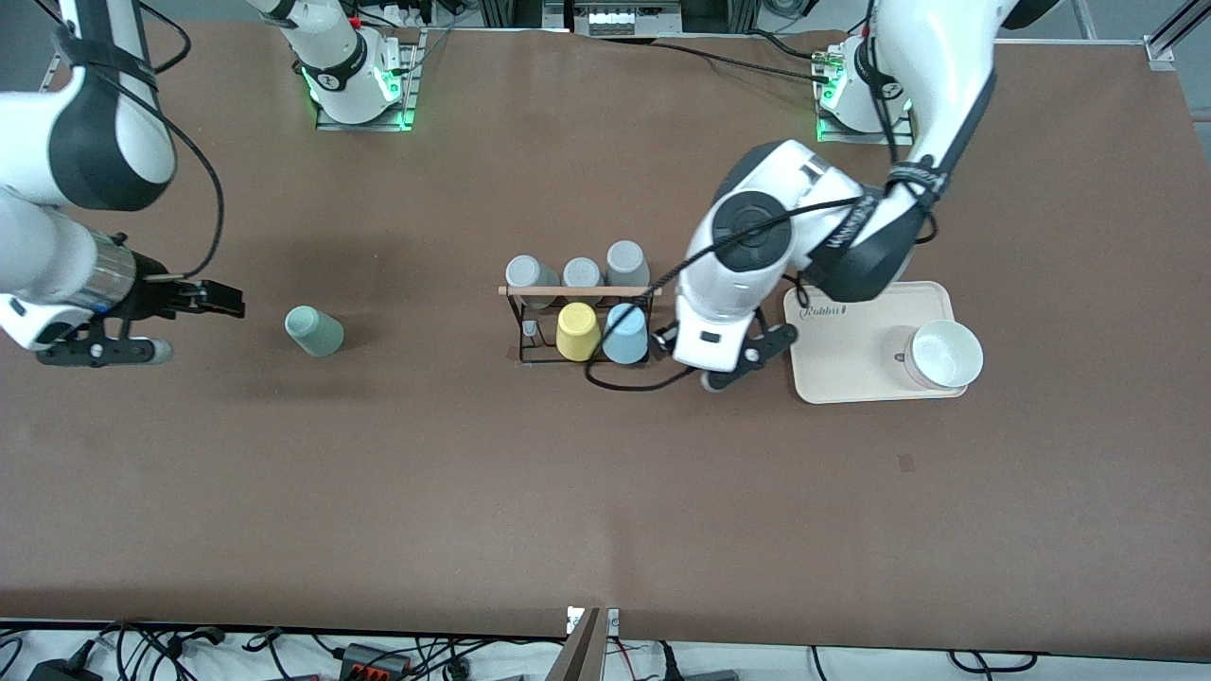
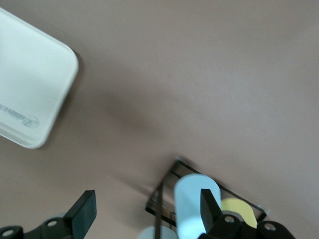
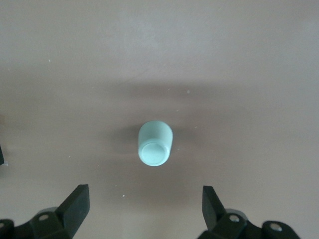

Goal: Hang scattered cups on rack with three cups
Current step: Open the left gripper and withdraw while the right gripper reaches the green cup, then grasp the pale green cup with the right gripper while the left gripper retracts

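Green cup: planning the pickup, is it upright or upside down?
Upside down: the green cup stands on the table with its closed base facing up.

Brown matte surface [image 1: 605,492], evenly lit.
Cables [image 1: 378,653] and power strips along the edge nearest the front camera.

Bright, even light is falling from above. Soft shadows are lying on the brown table [image 1: 605,492] around the green cup [image 1: 315,331]. The left wrist view is looking blurry, and the tray [image 2: 30,89] there is shining pale. 2 green lamps are glowing at the arm bases
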Controlling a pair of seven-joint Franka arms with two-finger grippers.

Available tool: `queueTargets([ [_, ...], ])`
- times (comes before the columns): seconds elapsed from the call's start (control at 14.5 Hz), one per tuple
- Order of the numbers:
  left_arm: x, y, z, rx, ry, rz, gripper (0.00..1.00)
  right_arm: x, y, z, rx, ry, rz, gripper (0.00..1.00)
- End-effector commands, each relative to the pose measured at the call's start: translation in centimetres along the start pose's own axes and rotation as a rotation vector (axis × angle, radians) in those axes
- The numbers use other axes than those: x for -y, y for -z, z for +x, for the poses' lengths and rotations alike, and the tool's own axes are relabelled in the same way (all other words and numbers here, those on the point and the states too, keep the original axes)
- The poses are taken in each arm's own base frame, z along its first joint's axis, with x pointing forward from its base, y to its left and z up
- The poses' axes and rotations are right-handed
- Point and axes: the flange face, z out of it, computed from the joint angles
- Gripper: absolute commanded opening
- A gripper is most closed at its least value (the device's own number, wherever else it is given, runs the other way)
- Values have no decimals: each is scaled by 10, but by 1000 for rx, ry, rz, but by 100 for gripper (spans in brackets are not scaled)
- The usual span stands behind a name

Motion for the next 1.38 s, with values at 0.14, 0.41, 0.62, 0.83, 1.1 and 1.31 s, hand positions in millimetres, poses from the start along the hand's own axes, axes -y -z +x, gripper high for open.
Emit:
queueTargets([
  [0.14,53,47,48,-29,-55,33,100,15,-66,0,1,-5,-13,100],
  [0.41,91,66,59,-54,-130,55,100,8,-123,-12,12,-13,-16,100],
  [0.62,134,76,78,-59,-230,81,100,6,-150,-17,27,-40,-17,100],
  [0.83,170,87,88,-31,-315,70,100,1,-165,-16,7,-51,-16,100],
  [1.1,217,133,105,-32,-372,33,100,-5,-189,-12,21,-66,-13,100],
  [1.31,239,161,108,-74,-354,34,100,-2,-201,-12,42,-89,-13,100],
])
